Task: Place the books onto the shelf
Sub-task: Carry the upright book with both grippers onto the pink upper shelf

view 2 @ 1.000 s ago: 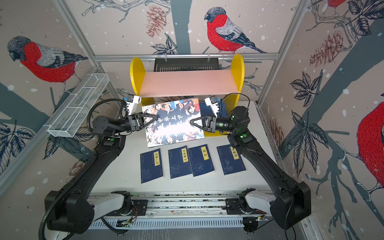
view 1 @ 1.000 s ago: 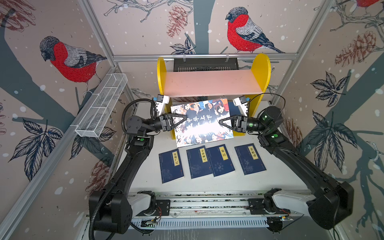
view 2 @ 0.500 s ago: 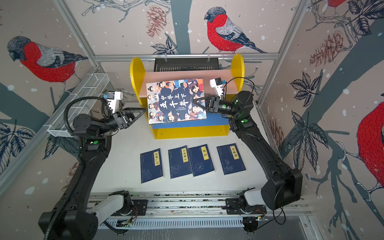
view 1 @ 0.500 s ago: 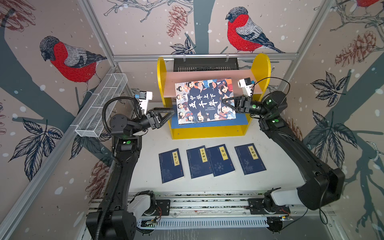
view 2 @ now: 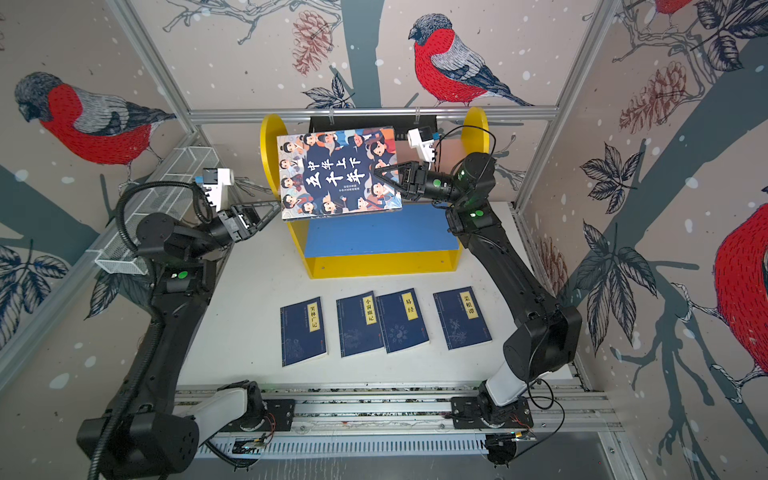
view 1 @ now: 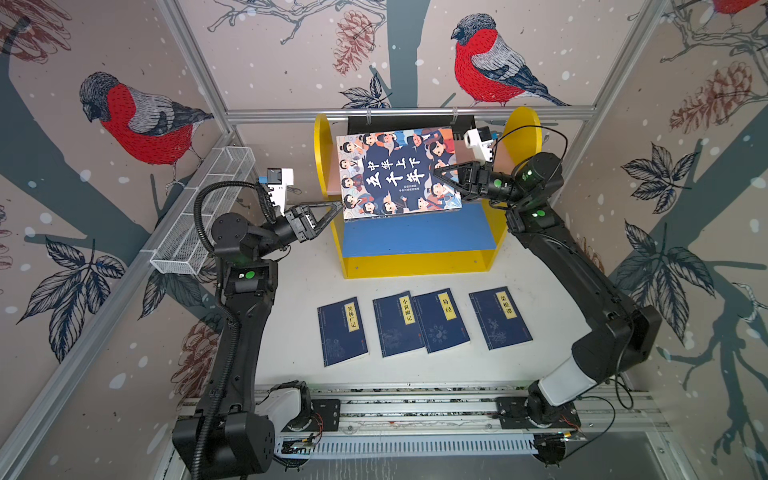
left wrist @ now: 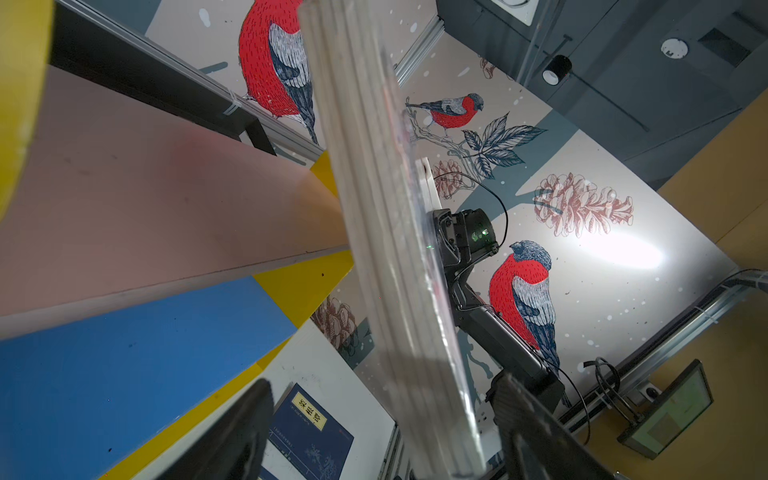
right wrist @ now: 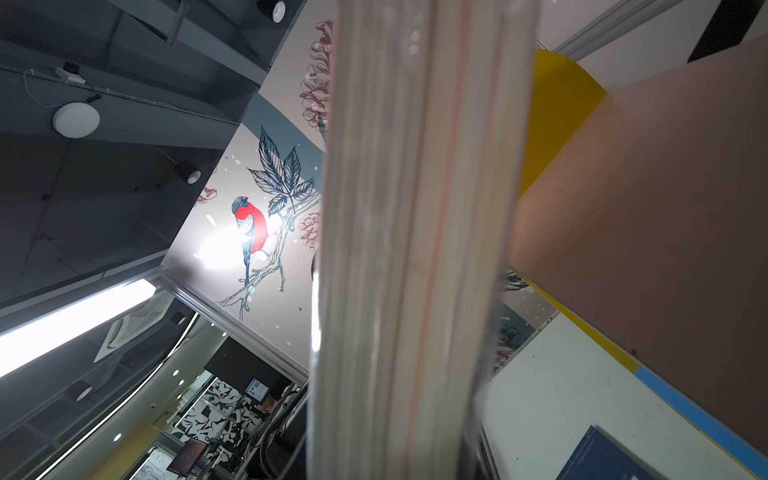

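The whole table [view 1: 299,299] is overlooked from above in both top views; the large book [left wrist: 386,249] is seen edge-on, close, from each wrist.

White tabletop [view 1: 297,320] with yellow shelf [view 1: 415,266] at back, four navy books [view 1: 441,322] flat before it.

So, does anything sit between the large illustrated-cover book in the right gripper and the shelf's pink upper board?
Nothing visible does. The pink upper board looks bare where it shows, though the large illustrated-cover book hides much of it from above. The left gripper stands open beside the book's corner.
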Available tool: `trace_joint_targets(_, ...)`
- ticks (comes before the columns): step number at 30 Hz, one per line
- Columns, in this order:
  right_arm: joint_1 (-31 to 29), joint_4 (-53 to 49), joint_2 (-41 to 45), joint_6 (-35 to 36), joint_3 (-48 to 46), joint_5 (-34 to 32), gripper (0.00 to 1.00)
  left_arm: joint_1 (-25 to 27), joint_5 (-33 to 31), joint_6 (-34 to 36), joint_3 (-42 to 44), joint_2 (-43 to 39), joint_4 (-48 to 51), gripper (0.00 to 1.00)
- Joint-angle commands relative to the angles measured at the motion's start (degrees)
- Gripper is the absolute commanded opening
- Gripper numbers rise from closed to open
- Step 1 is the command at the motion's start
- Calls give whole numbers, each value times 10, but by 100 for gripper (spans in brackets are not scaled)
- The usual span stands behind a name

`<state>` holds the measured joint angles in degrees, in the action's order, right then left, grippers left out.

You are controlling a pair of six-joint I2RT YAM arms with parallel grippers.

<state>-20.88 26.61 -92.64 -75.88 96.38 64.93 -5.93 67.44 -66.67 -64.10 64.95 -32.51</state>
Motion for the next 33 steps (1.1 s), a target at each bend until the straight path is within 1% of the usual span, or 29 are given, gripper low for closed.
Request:
trace_joint_targets(1,-2,52,-6,-7,23,-13,1,0,-2,-129,15,11,-160,84)
trace_joint_targets(4,-3,47,-15,-6,30,-13,1,9,-5,-194,18,26,-234,81)
trace_joint_targets(6,-5,46,-23,-8,32,-14,1,24,-6,-216,17,34,-266,77)
trace_joint_targets(9,-9,48,-34,-10,40,-14,1,54,1,-214,7,45,-272,74)
trace_joint_targets(11,-12,61,-40,-18,43,-13,1,66,4,-199,2,50,-251,71)
trace_joint_targets(12,-14,68,-43,-23,44,-13,1,68,3,-184,-1,52,-227,66)
trace_joint_targets(14,-16,70,-48,-25,49,-14,1,70,-2,-161,-7,54,-191,50)
trace_joint_targets(15,-17,69,-50,-25,50,-14,1,69,-3,-160,-9,56,-191,40)
trace_joint_targets(17,-17,68,-56,-27,54,-15,1,71,-5,-172,-15,62,-207,25)
trace_joint_targets(18,-18,67,-59,-29,56,-16,2,71,-6,-180,-20,67,-219,13)
trace_joint_targets(19,-18,69,-62,-32,57,-16,6,70,-7,-186,-28,72,-225,2)
trace_joint_targets(20,-18,70,-65,-35,58,-17,11,71,-9,-187,-36,77,-223,0)
trace_joint_targets(21,-18,72,-67,-38,57,-16,22,71,-13,-190,-46,82,-221,0)
trace_joint_targets(22,-17,74,-66,-39,54,-16,35,70,-19,-195,-53,86,-220,0)
trace_joint_targets(23,-17,75,-65,-40,49,-17,46,70,-24,-201,-59,90,-221,0)
trace_joint_targets(24,-16,76,-62,-39,43,-17,52,71,-29,-208,-64,93,-223,0)
trace_joint_targets(28,-10,88,-42,-40,3,-17,56,70,-34,-234,-86,108,-248,0)
trace_joint_targets(33,-2,98,-16,-42,-42,-18,53,67,-36,-229,-95,115,-235,0)
